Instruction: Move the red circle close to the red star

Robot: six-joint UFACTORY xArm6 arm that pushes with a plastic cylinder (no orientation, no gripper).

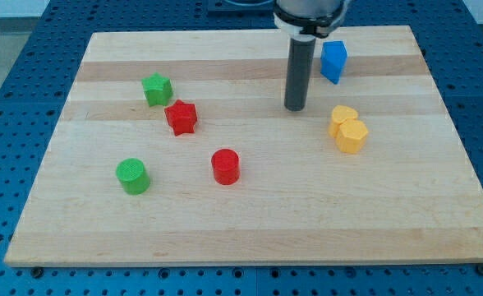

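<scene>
A pale wooden table [250,238] fills the view, with blue perforated metal around its edges. Toward the view's left sits a green circle [132,176], well in from the table's left edge. Above it, nearer the top, is a green star [157,89], with the red star [181,117] just beside it, lower right. The red circle [225,166], a short upright cylinder with a flat round top and no long axis to point, stands near the middle, below and right of the red star, bare wood between them. My tip [296,108] rests further right and higher, well apart from it; the rod has no fingers. Right again, a blue block [333,61] sits near the top edge, and two yellow blocks [348,128] touch.
</scene>
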